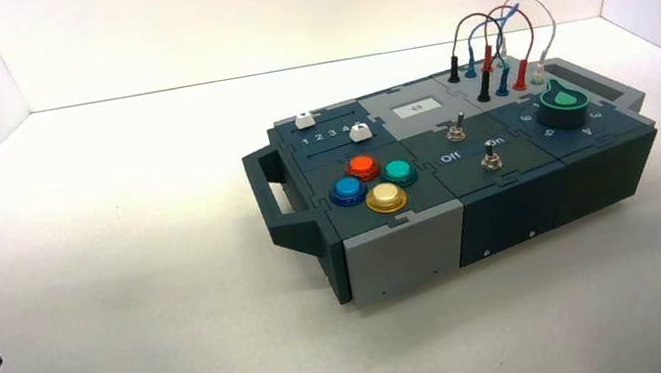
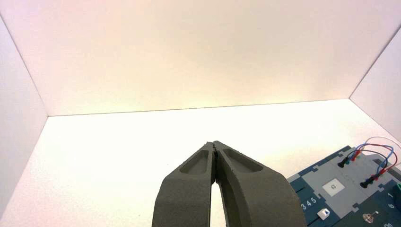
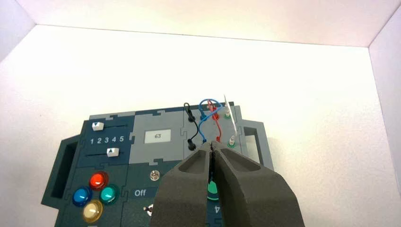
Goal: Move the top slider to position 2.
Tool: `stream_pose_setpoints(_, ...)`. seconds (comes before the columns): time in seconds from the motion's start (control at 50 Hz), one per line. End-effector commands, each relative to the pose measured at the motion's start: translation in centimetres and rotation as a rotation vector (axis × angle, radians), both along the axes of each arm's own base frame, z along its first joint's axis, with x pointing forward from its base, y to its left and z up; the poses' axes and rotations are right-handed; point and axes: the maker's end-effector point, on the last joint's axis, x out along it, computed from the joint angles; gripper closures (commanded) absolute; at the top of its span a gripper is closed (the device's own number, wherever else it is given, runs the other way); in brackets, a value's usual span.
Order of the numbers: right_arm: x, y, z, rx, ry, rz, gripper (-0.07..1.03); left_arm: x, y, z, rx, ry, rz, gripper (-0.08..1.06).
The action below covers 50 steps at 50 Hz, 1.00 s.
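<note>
The top slider, a tiny white cube knob, sits on the far left part of the dark blue box. In the right wrist view the top slider stands at the end of its track, by the printed 1. The digit 2 is second in the white row just below it, also in the high view. My right gripper is shut and empty, hovering short of the box's near side. My left gripper is shut and empty, off to the box's left.
A second white slider knob sits below the digit row. Red, blue, teal and yellow round buttons, two silver toggle switches, a green rotary knob and looped wires fill the box. White walls enclose the table.
</note>
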Motion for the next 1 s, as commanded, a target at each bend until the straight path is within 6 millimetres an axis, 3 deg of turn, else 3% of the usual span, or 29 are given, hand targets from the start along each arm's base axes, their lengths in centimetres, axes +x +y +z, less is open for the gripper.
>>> stream_pose_setpoints(0.02, 0.5, 0.2, 1.1, 0.007, -0.017, 0.003, 0.98, 0.2, -0.2, 0.7, -0.003, -0.016, -0.005, 1.01)
stream_pose_setpoints(0.26, 0.4, 0.3, 1.1, 0.008, -0.017, 0.009, 0.98, 0.2, -0.2, 0.6, -0.003, -0.015, -0.005, 1.0)
stream_pose_setpoints(0.4, 0.3, 1.4, 1.3, 0.01, -0.021, 0.064, 0.98, 0.3, -0.2, 0.5, -0.006, -0.006, -0.005, 1.01)
stream_pose_setpoints(0.7, 0.7, 6.7, -0.7, -0.008, 0.132, 0.259, 0.98, 0.8, -0.4, -0.2, -0.005, 0.037, -0.007, 1.01)
stream_pose_setpoints(1.0, 3.4, 12.6, -1.7, 0.015, 0.297, 0.346, 0.98, 0.7, -0.5, -0.2, -0.004, 0.063, -0.013, 1.0)
